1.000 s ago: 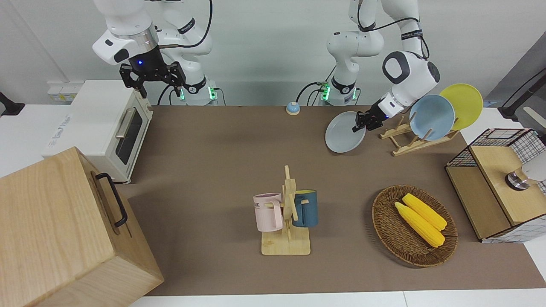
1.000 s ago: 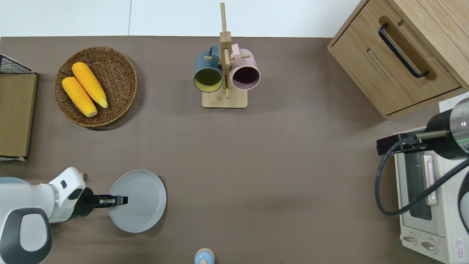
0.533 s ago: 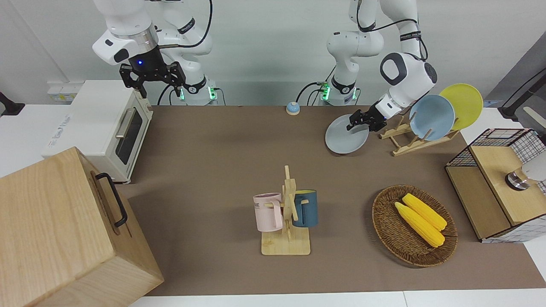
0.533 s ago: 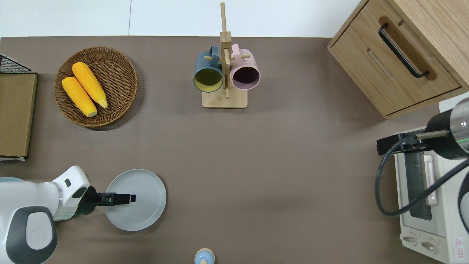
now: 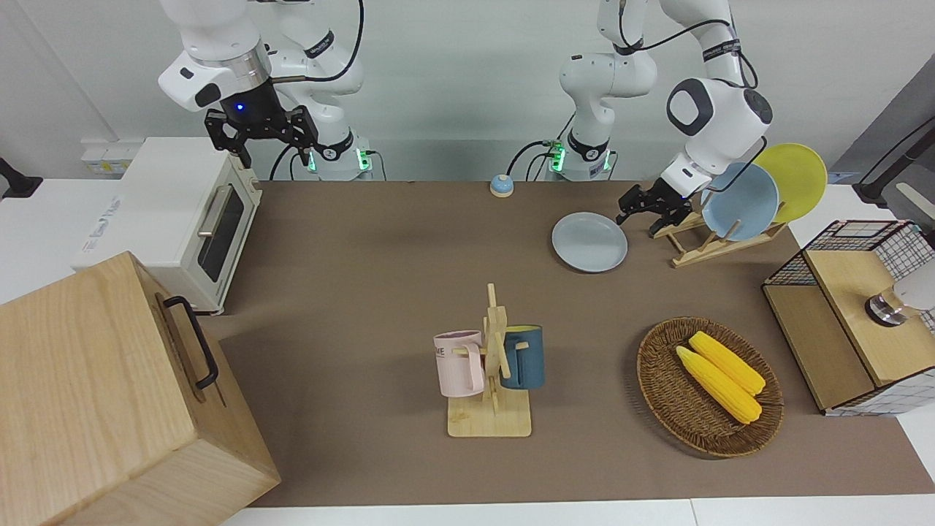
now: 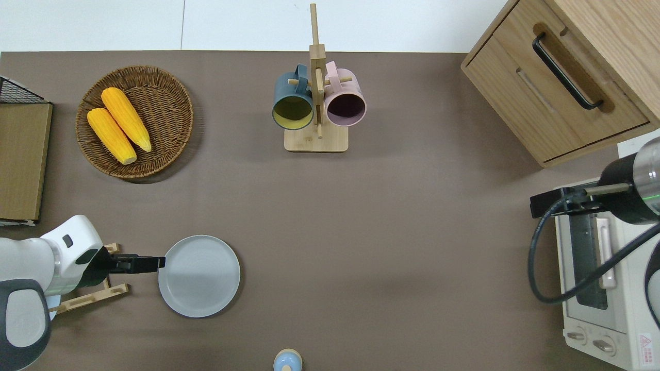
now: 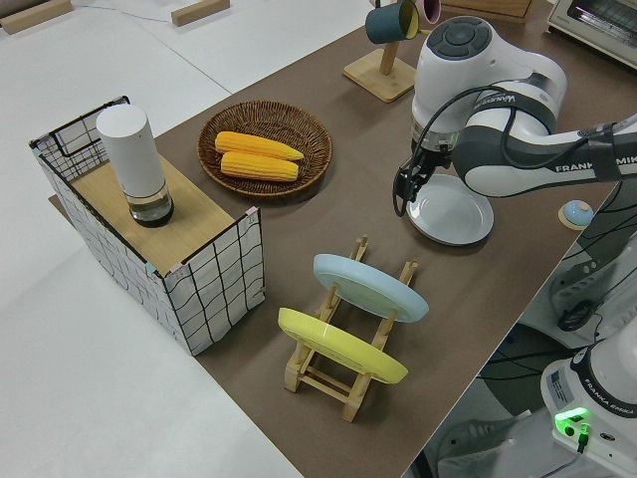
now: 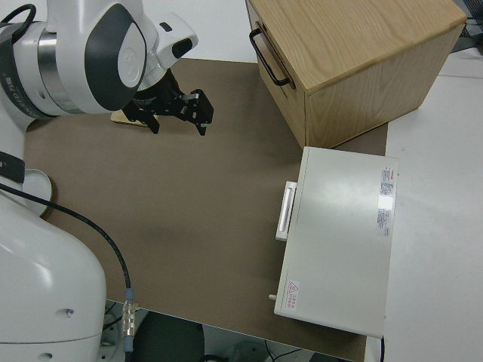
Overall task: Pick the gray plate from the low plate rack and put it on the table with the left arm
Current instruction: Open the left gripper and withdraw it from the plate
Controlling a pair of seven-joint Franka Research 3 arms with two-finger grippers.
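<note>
The gray plate point(image 5: 589, 242) point(image 6: 199, 275) point(image 7: 450, 209) lies flat on the brown table point(image 5: 365, 241), beside the low plate rack point(image 5: 701, 245) point(image 6: 87, 296) point(image 7: 338, 368). A light blue plate point(image 5: 739, 201) and a yellow plate point(image 5: 796, 179) lean in the rack. My left gripper point(image 5: 646, 218) point(image 6: 161, 262) point(image 7: 403, 199) hangs open and holds nothing. It is over the strip of table between rack and plate, fingertips at the plate's rim. My right gripper point(image 5: 261, 135) point(image 8: 177, 113) is parked, open.
A mug tree point(image 5: 493, 365) with two mugs stands mid-table. A wicker basket point(image 5: 657, 380) of corn and a wire crate point(image 5: 855, 314) sit toward the left arm's end. A toaster oven point(image 5: 182, 219) and a wooden box point(image 5: 102, 394) occupy the right arm's end. A small blue bell point(image 5: 501, 185) sits near the robots.
The tilted gray plate came down flat onto the table. My left gripper let go of it, opened and drew back toward the rack. The right arm stayed still.
</note>
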